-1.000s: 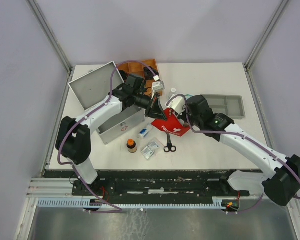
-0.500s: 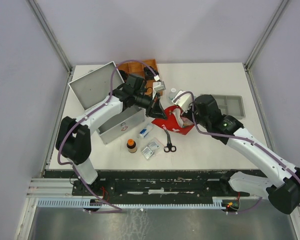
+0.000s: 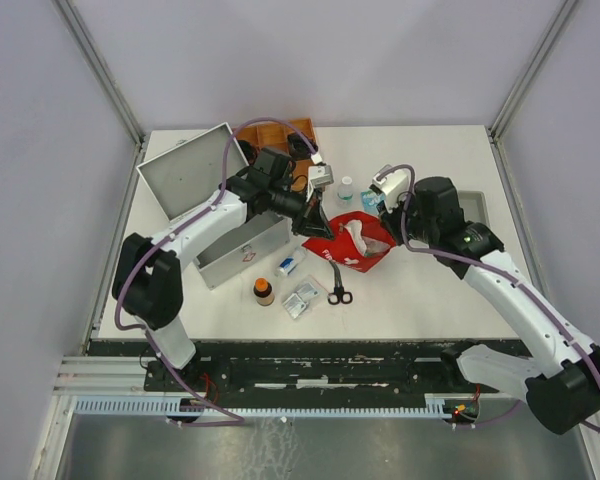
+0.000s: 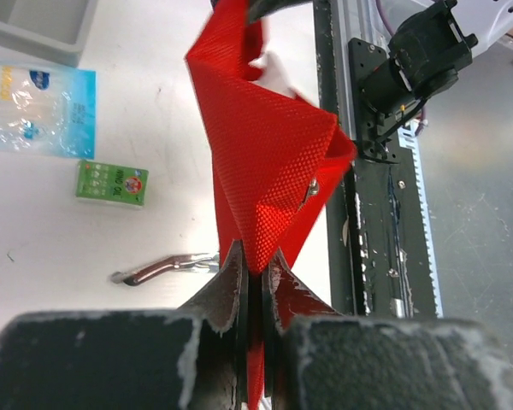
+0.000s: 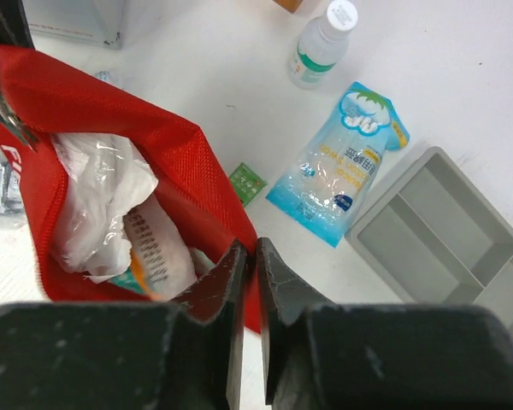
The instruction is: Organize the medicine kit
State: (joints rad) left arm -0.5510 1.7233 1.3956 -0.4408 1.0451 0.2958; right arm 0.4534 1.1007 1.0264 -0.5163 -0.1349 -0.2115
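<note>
The medicine kit (image 3: 242,252), a silver-grey aluminium case, stands open at the left with its lid (image 3: 192,170) leaning back. A red fabric pouch (image 3: 352,245) lies to its right, stretched open between both grippers. My left gripper (image 3: 317,222) is shut on the pouch's left edge; its wrist view shows the jaws (image 4: 255,265) pinching the red fabric (image 4: 265,145). My right gripper (image 3: 392,238) is shut on the right rim, with the jaws (image 5: 252,252) on the red edge (image 5: 111,128). White wrapped packets (image 5: 103,188) lie inside the pouch.
In front of the kit lie a brown bottle (image 3: 264,291), blister packs (image 3: 300,298), scissors (image 3: 337,287) and a small blue box (image 3: 288,265). A clear bottle (image 5: 321,43), a blue packet (image 5: 338,162) and a green sachet (image 5: 247,183) lie behind the pouch. A grey tray (image 5: 445,231) sits right, a wooden tray (image 3: 280,135) behind.
My right gripper has risen a little and turned with the pouch's rim, pulling the pouch mouth wide open. My left gripper has held its edge in place.
</note>
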